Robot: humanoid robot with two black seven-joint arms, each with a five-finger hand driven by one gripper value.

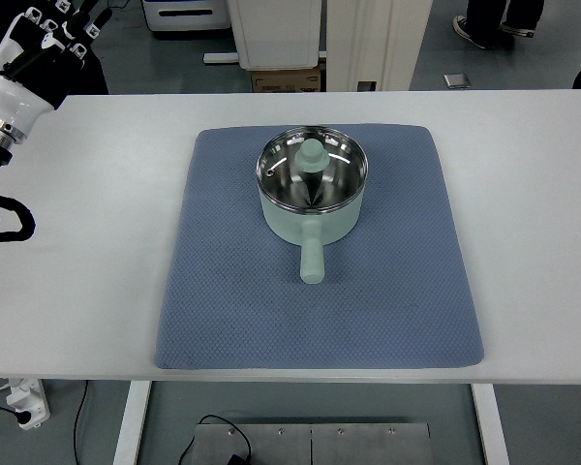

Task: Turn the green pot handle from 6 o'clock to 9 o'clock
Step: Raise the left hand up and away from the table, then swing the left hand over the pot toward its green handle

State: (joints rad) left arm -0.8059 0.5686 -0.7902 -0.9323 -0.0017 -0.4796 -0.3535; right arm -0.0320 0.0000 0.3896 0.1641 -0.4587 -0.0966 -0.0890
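A pale green pot (310, 208) stands at the far middle of a blue-grey mat (387, 310). Its glass lid carries a green knob (313, 153). The pot's straight handle (313, 260) points toward the near edge of the table, at 6 o'clock. My left hand (56, 27) is raised over the table's far left corner, well away from the pot, its fingers relaxed and holding nothing. The white forearm (5, 102) comes in from the left edge. No right arm shows.
The white table (87, 242) carries only the mat and pot. Beyond its far edge are a cardboard box (286, 77), white cabinet bases and a person's shoes (484, 29). A black cable loop (10, 218) hangs at the left edge.
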